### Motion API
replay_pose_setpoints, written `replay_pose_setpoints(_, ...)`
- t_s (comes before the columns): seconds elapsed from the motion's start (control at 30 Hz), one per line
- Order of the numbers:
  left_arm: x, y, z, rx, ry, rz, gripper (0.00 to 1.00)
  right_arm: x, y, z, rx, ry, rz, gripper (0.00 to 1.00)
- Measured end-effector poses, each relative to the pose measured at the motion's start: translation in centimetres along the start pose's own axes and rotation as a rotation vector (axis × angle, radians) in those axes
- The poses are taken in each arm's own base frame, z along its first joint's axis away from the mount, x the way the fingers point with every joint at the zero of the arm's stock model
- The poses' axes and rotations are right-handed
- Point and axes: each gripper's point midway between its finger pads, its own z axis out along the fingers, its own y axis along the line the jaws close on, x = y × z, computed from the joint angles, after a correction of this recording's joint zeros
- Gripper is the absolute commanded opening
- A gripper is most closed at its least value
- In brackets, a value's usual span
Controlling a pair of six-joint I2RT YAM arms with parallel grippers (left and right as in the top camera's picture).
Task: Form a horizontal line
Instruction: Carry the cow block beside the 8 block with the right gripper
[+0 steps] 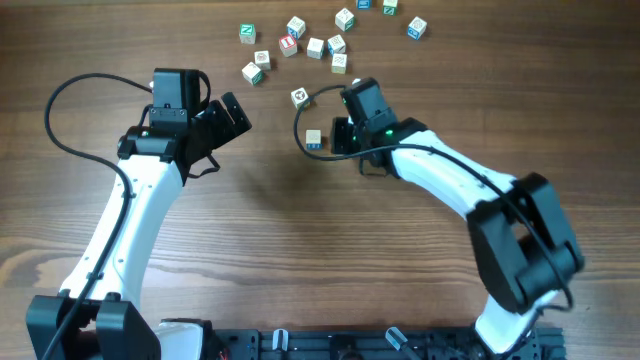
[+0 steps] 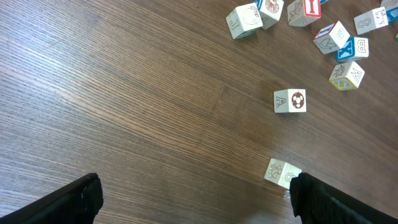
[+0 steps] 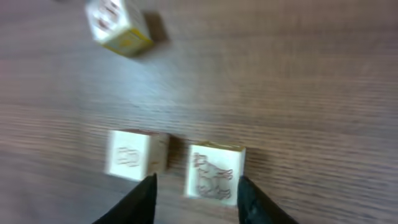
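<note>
No row of three cubes shows. In the right wrist view two pale wooden letter cubes stand side by side with a small gap: one to the left (image 3: 137,154) and one (image 3: 214,171) between the fingers of my right gripper (image 3: 198,193). That gripper is partly open and closing, and its left finger is clear of the cube. Overhead, only the left cube (image 1: 314,140) shows beside the right gripper (image 1: 345,135); the other is hidden under it. My left gripper (image 1: 235,115) is open and empty over bare table, also seen in its wrist view (image 2: 193,199).
A loose cube with yellow marks (image 1: 299,96) lies just behind the pair and also shows in the right wrist view (image 3: 118,28). Several scattered letter cubes (image 1: 315,45) lie at the table's far edge. In the left wrist view a cube (image 2: 283,173) sits by the right finger and another (image 2: 290,101) beyond it.
</note>
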Motion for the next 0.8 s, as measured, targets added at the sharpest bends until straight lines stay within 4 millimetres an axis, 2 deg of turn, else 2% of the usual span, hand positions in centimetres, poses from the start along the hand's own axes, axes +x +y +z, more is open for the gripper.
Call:
replay_pose_setpoints(0.1,0.0,0.0,0.0,0.0,0.0,0.0,1.0,-1.3,-0.1,-1.7,0.028,-0.046,-0.002,0.06)
replay_pose_setpoints(0.13,0.0,0.0,0.0,0.0,0.0,0.0,1.0,-1.5,-0.3,-1.9,0.043,-0.052,0.006,0.04)
replay_pose_setpoints(0.43,0.0,0.0,0.0,0.0,0.0,0.0,1.0,-1.0,-3.6,-1.4,0.153,-0.028,0.075,0.04)
replay_pose_setpoints(0.6,0.0,0.0,0.0,0.0,0.0,0.0,1.0,0.6,-5.2,0.8,0.183,0.035,0.089,0.04)
replay_pose_setpoints(0.8,0.0,0.0,0.0,0.0,0.001,0.0,1.0,2.1,-5.6,2.6,0.183,0.087,0.091,0.04)
